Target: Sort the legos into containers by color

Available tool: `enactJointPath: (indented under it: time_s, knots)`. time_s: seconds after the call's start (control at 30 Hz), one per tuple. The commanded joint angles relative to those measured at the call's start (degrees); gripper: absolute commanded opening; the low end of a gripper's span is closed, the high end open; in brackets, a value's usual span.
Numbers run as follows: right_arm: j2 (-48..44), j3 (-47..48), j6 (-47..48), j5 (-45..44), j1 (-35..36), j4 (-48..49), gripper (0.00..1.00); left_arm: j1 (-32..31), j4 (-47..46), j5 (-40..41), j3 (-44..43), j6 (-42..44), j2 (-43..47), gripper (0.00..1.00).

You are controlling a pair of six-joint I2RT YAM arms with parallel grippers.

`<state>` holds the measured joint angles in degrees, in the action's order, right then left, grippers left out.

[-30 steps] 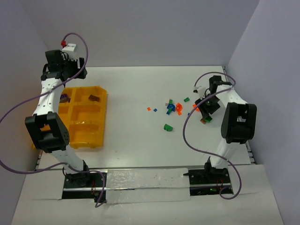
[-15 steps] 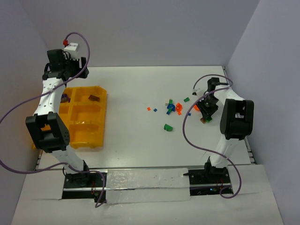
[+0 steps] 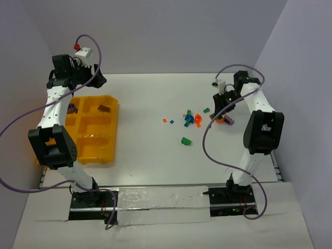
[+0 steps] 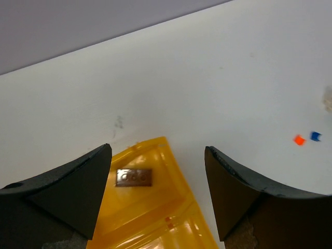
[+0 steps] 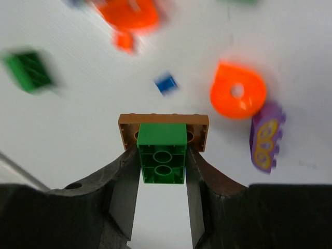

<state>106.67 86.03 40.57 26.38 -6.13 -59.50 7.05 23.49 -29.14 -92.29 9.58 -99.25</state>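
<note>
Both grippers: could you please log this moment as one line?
right gripper: shut on green brick with brown plate | left gripper: open, near tray

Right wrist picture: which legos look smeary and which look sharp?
Right wrist view: the green brick pinched between the fingers and the brown plate beyond it are sharp; the orange piece at the top edge and the dark green piece at the left are smeared. Top external view: the loose legos are tiny but not smeared.
</note>
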Motion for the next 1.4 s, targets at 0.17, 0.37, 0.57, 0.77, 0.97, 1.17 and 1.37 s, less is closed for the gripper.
enactJointPath:
  time_s: [0.17, 0.37, 0.57, 0.77, 0.97, 1.17, 1.37]
  knots:
    - [-0.14, 16.63, -39.2, 36.96, 13.43, 21.58, 0.0, -5.77, -0.74, -23.75, 1.68, 3.59, 6.63, 0.84]
    - [6.17, 20.87, -58.27, 44.36, 19.01, 40.2, 0.0, -13.75, -6.86, -26.76, 3.43, -0.7, 7.4, 0.84]
    - [9.62, 15.53, -101.15, 48.88, 20.42, 85.87, 0.0, -19.69, -10.34, -26.47, 5.58, 1.27, 7.94, 0.83]
    - [10.4, 15.41, -103.08, 50.47, 23.07, 87.28, 0.0, -22.77, -16.64, -23.77, 7.58, 5.49, 8.8, 0.82]
    - [10.75, 16.1, -103.7, 51.63, 23.65, 87.84, 0.0, -23.77, -23.1, -22.7, 10.36, 6.89, 9.72, 0.81]
    - [11.1, 16.54, -104.64, 52.72, 24.33, 88.86, 0.0, -24.46, -30.16, -22.8, 12.67, 7.64, 10.83, 0.81]
    - [11.34, 16.73, -105.08, 53.2, 24.68, 89.3, 0.0, -24.79, -30.01, -23.75, 12.35, 9.1, 10.79, 0.77]
